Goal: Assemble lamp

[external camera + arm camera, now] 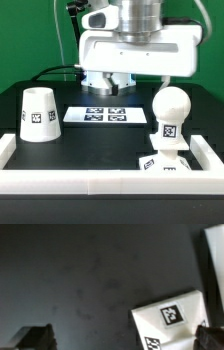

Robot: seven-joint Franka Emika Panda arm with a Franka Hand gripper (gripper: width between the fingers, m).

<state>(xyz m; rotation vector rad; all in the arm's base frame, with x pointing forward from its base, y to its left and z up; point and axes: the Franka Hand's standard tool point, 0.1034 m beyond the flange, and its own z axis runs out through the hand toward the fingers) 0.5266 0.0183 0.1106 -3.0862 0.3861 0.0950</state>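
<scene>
The white cone shade (pixel 38 113) stands on the dark table at the exterior view's left, with one tag facing the camera. The ball-shaped bulb (pixel 171 108) stands upright on the flat square base (pixel 160 163) at the front right. My gripper (pixel 108 86) hangs right of centre, above the bare table, close to the bulb and its base. In the wrist view the gripper (pixel 120 337) is open and empty. Its dark fingertips (pixel 35 336) stand wide apart over the table, and a tagged corner of the bulb's base (pixel 172 317) lies below.
A low white wall (pixel 100 181) runs along the table's front and up both sides. Black cables hang behind the arm at the back left. A pale strip (pixel 215 252) shows at the edge of the wrist view.
</scene>
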